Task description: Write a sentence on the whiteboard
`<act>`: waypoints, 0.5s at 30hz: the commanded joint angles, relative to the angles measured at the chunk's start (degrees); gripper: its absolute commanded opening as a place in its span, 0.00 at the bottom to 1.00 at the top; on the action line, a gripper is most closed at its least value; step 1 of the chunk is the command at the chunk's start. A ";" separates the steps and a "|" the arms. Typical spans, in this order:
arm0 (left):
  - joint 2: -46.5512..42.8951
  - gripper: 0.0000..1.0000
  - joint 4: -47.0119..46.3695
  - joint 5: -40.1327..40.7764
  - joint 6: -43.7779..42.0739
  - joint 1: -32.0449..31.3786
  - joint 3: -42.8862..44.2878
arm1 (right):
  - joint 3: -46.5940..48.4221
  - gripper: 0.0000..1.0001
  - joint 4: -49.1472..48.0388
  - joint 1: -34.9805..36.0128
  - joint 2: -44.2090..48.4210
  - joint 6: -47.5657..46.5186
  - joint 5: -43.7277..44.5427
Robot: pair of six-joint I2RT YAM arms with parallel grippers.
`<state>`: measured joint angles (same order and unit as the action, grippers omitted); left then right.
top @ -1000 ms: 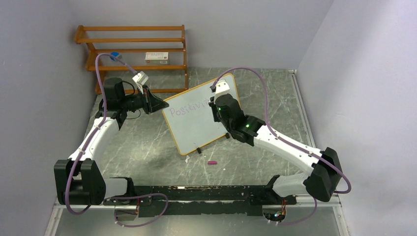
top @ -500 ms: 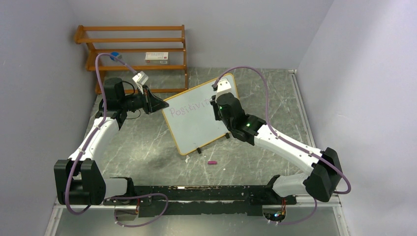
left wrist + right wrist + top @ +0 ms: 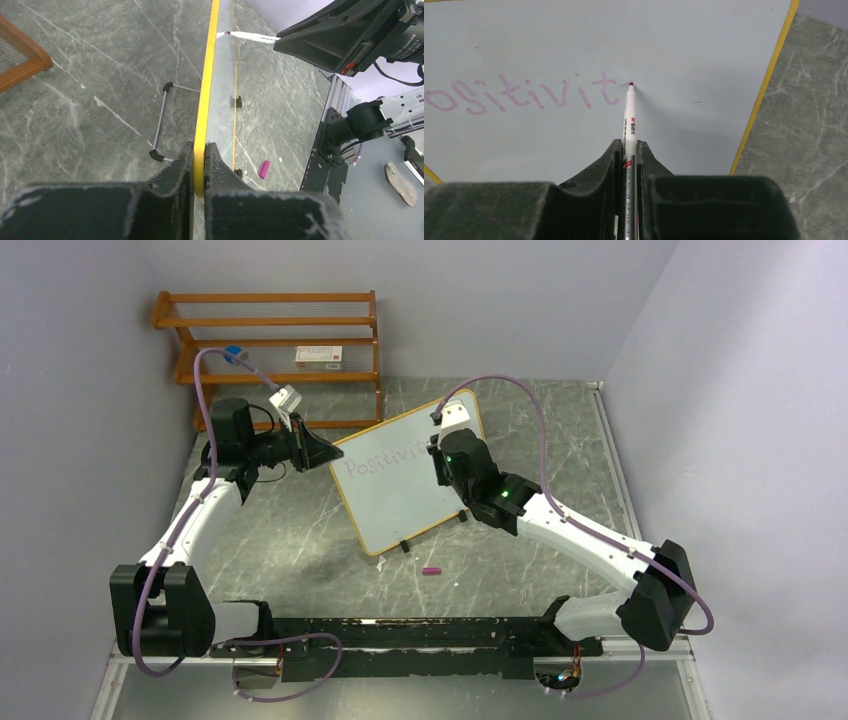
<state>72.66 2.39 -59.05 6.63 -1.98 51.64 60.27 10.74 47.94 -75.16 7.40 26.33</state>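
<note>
Toward the back of the grey marbled table [image 3: 300, 530], the whiteboard [image 3: 400, 490] stands on its black feet, tilted back and turned at a slant, its far corners near the foot of a wooden rack [image 3: 270, 340]. The left gripper [image 3: 199, 150] is clamped on the board's left edge, one jaw on each side of the thin yellow frame. Behind the board a wire stand [image 3: 162, 120] rests on the table. The right gripper [image 3: 629, 145] is closed on a white marker [image 3: 630, 120], its tip touching the board just right of the last letter. The sentence [image 3: 519, 92] reads "Positivit" so far, in thin purple letters along the upper part of the board. From the tip, bare white surface runs on to the yellow right-hand edge — room for several more letters on that line. Below the writing the rest of the board is white down to the bottom frame. A small pink cap [image 3: 431, 570] lies on the table in front of the board's near edge, apart from both arms and from the feet.
</note>
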 commanded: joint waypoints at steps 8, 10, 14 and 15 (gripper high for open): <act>0.90 0.05 1.56 2.15 -4.97 -0.57 0.39 | 0.13 0.00 -0.84 -0.40 0.09 -0.27 -0.75; 0.90 0.05 1.56 2.13 -5.00 -0.59 0.39 | 0.43 0.00 -1.13 -0.52 -0.07 -0.32 -1.17; 0.89 0.05 1.44 2.05 -4.80 -0.57 0.37 | 0.68 0.00 -1.40 -0.40 -0.49 -0.32 -1.20; 0.90 0.05 1.52 2.09 -4.87 -0.57 0.39 | 0.65 0.00 -1.50 -0.41 -0.52 -0.28 -1.28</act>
<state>72.66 2.39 -59.05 6.63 -1.98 51.64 60.27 10.63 47.94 -75.16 7.29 25.93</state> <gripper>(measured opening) 0.086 0.150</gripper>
